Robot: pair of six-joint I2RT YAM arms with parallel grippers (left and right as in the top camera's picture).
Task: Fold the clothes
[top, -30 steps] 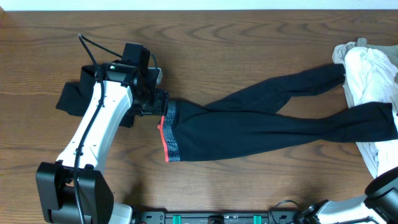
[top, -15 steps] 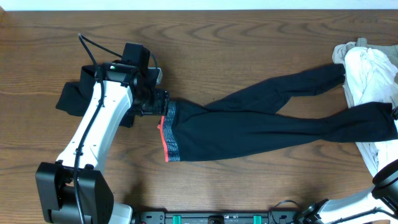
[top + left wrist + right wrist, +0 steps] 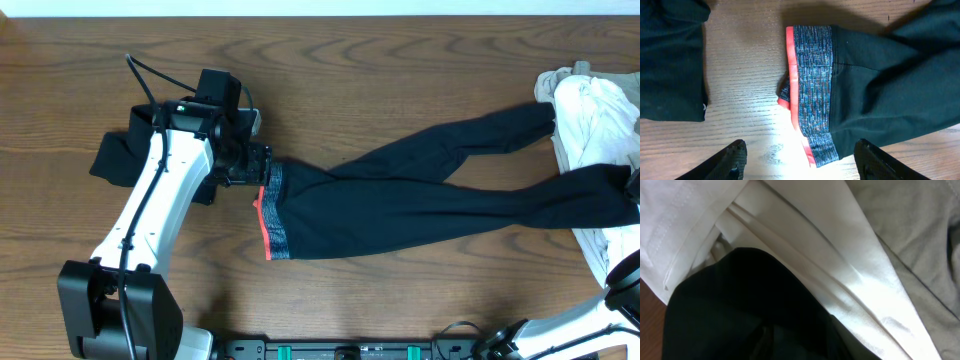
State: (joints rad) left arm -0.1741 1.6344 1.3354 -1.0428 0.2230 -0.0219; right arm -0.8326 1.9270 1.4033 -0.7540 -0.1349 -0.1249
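Inspection finds no legible text, label, brand, number or sign in any view. A tiny white mark (image 3: 705,105) sits on the edge of the black garment (image 3: 670,60), ahead and left of the left jaws, and is too small to read. The waistband (image 3: 812,90) of the trousers (image 3: 890,85), ahead between those jaws, shows woven pattern only.

Brown wooden table (image 3: 400,70), dark trousers (image 3: 400,205) stretched across it, black garment (image 3: 112,160) at left, pale garments (image 3: 595,120) at right
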